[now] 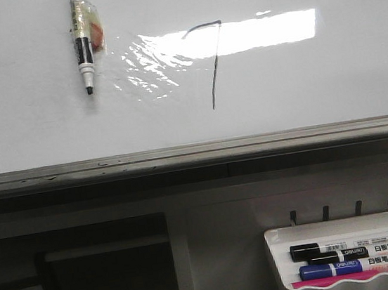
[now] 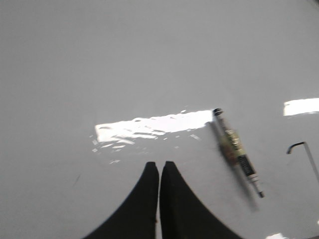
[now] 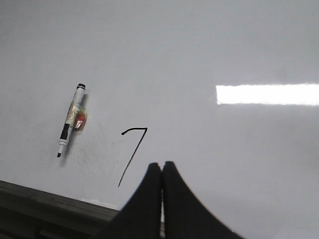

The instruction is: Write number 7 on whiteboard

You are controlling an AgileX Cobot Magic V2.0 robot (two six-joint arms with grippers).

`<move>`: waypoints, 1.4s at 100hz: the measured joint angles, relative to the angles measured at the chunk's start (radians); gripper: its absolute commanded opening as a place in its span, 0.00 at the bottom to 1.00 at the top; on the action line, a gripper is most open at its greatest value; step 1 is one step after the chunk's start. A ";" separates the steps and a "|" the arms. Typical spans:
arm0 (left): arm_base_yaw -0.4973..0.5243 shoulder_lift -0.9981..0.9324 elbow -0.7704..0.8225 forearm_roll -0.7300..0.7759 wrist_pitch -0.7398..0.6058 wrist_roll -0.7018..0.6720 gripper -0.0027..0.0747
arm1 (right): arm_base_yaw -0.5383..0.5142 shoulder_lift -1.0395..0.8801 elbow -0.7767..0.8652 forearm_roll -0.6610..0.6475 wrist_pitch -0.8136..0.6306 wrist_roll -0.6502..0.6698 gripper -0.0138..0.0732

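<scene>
The number 7 (image 1: 212,61) is drawn in thin black line on the whiteboard (image 1: 29,130), with a short wavy top bar and a long slanted downstroke. It also shows in the right wrist view (image 3: 132,154) and partly in the left wrist view (image 2: 305,154). A taped marker (image 1: 83,42) lies uncapped on the board to the left of the 7, tip pointing to the board's grey bottom edge; it shows in both wrist views (image 2: 237,152) (image 3: 70,122). My left gripper (image 2: 159,164) is shut and empty above the board. My right gripper (image 3: 161,165) is shut and empty, away from the 7.
A white marker tray (image 1: 345,225) at the front right holds a black marker (image 1: 355,245), a blue marker (image 1: 361,264) and a pink item. The board's grey metal edge (image 1: 195,150) runs across the front view. A wrinkled film patch (image 1: 145,66) catches the light reflection.
</scene>
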 measured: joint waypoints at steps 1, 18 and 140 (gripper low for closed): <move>0.016 0.000 0.003 0.007 0.000 -0.018 0.01 | 0.000 0.000 0.000 0.000 0.000 0.000 0.09; 0.150 -0.004 0.049 0.188 0.016 -0.177 0.01 | 0.000 0.000 0.000 0.000 0.000 0.000 0.09; 0.212 -0.008 0.047 0.207 0.130 -0.209 0.01 | 0.000 0.000 0.000 0.000 0.000 -0.002 0.09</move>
